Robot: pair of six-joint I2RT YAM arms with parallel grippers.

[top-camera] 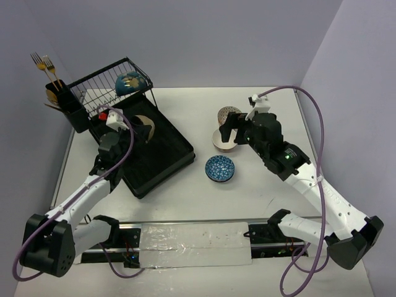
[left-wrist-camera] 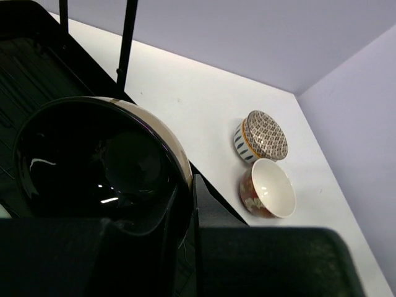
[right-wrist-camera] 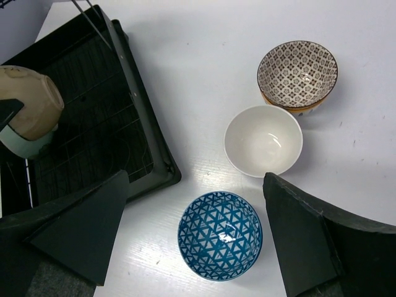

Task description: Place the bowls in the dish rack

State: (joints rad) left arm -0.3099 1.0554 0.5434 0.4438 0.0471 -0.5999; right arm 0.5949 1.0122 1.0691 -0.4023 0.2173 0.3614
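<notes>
The black dish rack stands at the left; a teal-and-gold bowl lies in its wire tier. My left gripper is shut on the rim of a cream bowl with a black inside. It holds this bowl tilted over the ribbed tray, and the bowl also shows in the right wrist view. My right gripper is open and empty, above a blue-patterned bowl. A red bowl with a white inside and a brown-dotted bowl sit just beyond.
A black utensil cup with gold forks stands at the rack's far left. A red patch shows under the wire tier. The three loose bowls cluster right of the tray. Walls close in behind and at the right.
</notes>
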